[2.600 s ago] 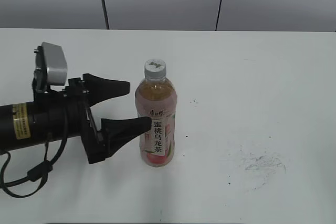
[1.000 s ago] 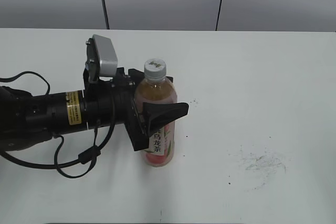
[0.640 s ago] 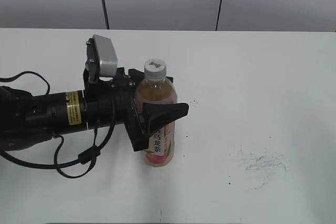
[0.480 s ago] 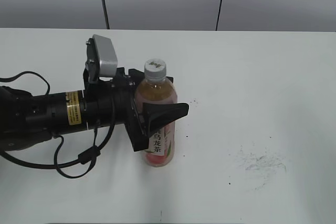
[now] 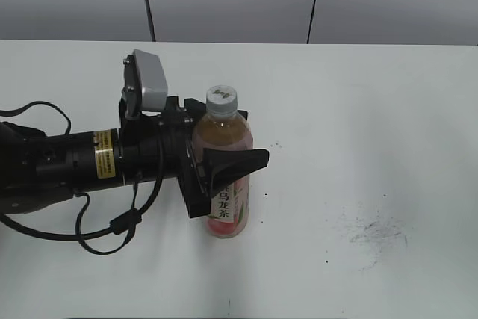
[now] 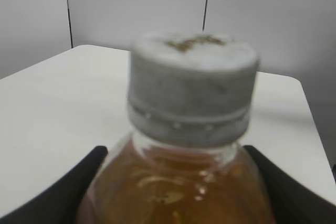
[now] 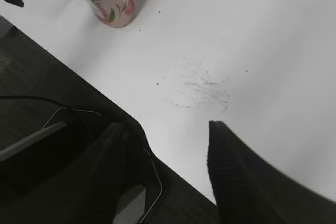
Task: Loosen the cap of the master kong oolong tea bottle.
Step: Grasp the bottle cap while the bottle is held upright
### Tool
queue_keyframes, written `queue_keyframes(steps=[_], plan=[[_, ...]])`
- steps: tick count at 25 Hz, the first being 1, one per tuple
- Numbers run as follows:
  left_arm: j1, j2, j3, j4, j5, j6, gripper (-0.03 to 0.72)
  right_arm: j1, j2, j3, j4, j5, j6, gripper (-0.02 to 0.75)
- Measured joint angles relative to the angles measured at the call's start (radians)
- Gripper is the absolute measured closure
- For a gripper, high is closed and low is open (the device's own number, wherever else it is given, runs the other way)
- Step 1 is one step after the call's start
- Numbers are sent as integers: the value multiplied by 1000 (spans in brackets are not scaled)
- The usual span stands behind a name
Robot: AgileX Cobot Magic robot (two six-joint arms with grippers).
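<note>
One step of the task appears done — the bottle is braced — while the loosening itself is judged not yet begun. The master kong oolong tea bottle point(image 5: 222, 177) is seen standing upright on the white counter point(image 5: 358, 110), left of centre in the exterior view, with the left gripper point(image 5: 224, 156) brought in from the side and its jaws set around the body, one in front across the label and the other hidden behind. In the left wrist view both black fingers point(image 6: 68, 190) are pressed against the amber shoulders of the bottle, so the body is taken to be clamped at a moderate width. The cap point(image 5: 222, 98) is still seated on the neck, its ribbed rim and retaining ring point(image 6: 189, 121) unbroken as far as the blur allows, and nothing is touching it. The right gripper point(image 7: 168, 153) is held well away — high above the counter's near edge, with only a faint scuff patch point(image 7: 205, 85) below it — and nothing is between its parted jaws. What is left: the right gripper must be brought over the cap, closed on it and turned.
</note>
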Motion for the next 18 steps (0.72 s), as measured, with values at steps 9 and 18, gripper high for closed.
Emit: queue_keyframes(steps=[9, 18], plan=[[0, 0, -3, 11, -1, 6, 242, 196, 343, -331, -50, 2, 204, 353], [0, 0, -3, 11, -2, 6, 242, 473, 606, -547, -199, 3, 494, 356]])
